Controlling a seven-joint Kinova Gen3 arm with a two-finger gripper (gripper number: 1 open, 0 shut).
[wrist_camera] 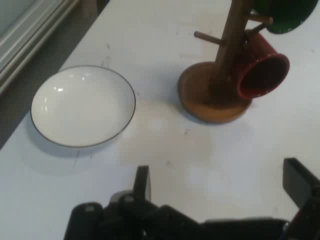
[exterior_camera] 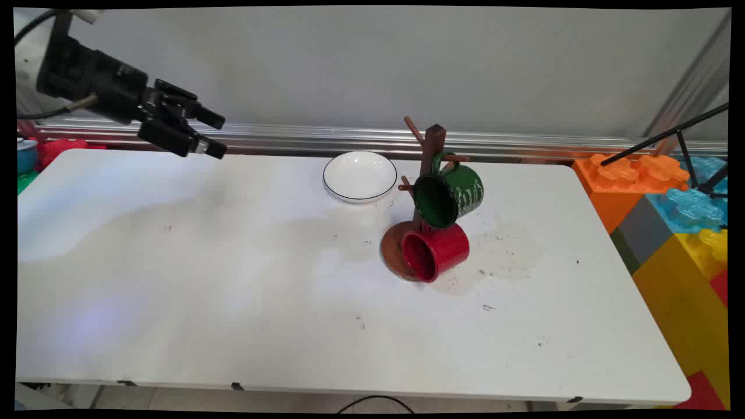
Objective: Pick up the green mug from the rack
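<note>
My gripper (exterior_camera: 216,136) hangs open and empty above the table's far left corner, well left of everything else. In the hand view its two fingers (wrist_camera: 142,181) stand far apart with only bare table between them. A white bowl with a dark rim (exterior_camera: 359,176) (wrist_camera: 83,106) sits near the far edge. To its right stands a brown wooden mug tree (exterior_camera: 429,157) (wrist_camera: 227,55) on a round base. A green mug (exterior_camera: 449,194) (wrist_camera: 289,14) hangs from an upper peg. Below it a red mug (exterior_camera: 435,251) (wrist_camera: 261,70) hangs low, mouth facing forward, over the base.
The white table (exterior_camera: 233,291) carries faint stains and scuffs around the mug tree. Large orange, blue and yellow toy blocks (exterior_camera: 669,198) stand past its right end, with a black tripod leg (exterior_camera: 663,137) over them. A metal rail (exterior_camera: 302,137) runs along the wall behind.
</note>
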